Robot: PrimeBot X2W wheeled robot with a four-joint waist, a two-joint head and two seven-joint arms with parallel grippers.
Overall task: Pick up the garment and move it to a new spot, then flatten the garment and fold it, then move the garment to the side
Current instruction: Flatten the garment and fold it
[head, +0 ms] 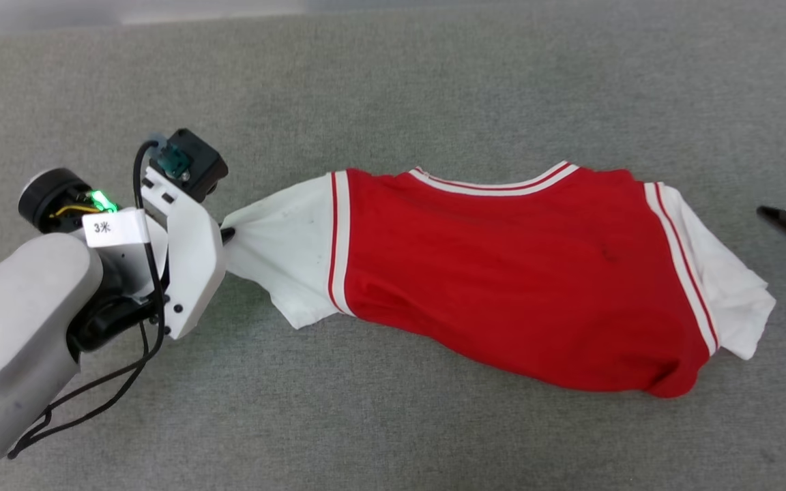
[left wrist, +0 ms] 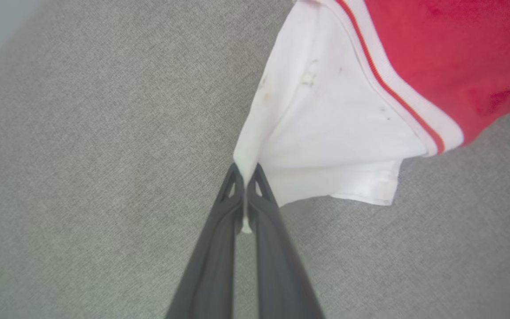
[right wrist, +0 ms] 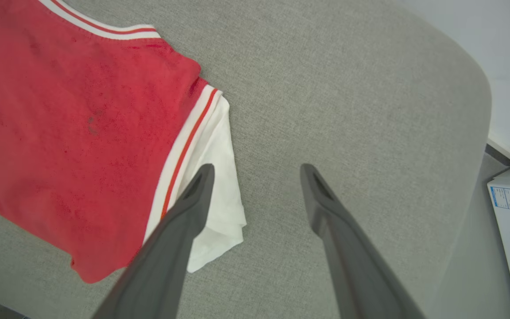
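Left pincer (left wrist: 246, 170) is clamped on a white sleeve tip of the garment (head: 502, 273), which lies mid-frame on the table (head: 393, 82) and looks light and limp, so the gaping right pincer (right wrist: 257, 170) should take the other sleeve

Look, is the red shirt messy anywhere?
Yes. The garment lies bunched, not flat: its bottom edge curls under, the free sleeve is crumpled, and small dark specks dot the sleeve pinched by the left gripper.
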